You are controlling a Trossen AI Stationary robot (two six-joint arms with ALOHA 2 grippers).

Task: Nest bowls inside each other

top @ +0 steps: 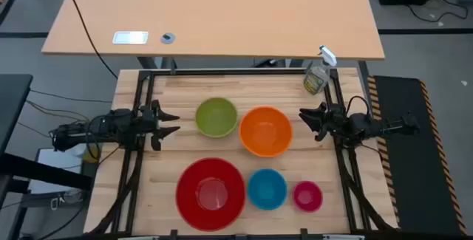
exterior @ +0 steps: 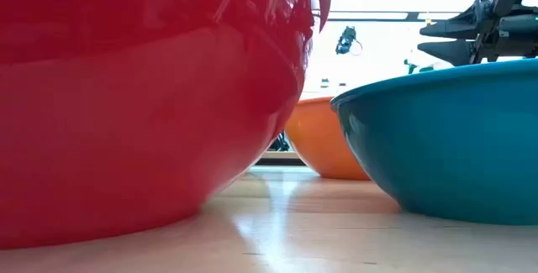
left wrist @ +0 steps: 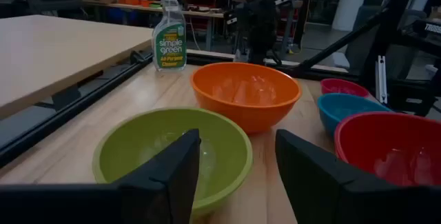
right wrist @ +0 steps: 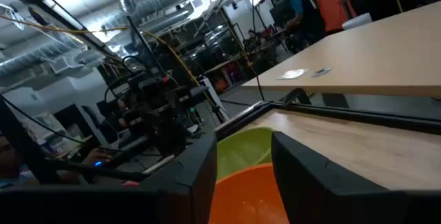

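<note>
Five bowls sit apart on the wooden table, each on its base. The lime green bowl and the orange bowl are in the far row. The red bowl, the blue bowl and the small pink bowl are in the near row. My left gripper hovers open at the table's left, pointing at the green bowl. My right gripper hovers open at the right, just beside the orange bowl.
A spray bottle stands at the table's far right corner. A second, larger tabletop lies beyond the far edge. Black frame rails run along the left and right sides.
</note>
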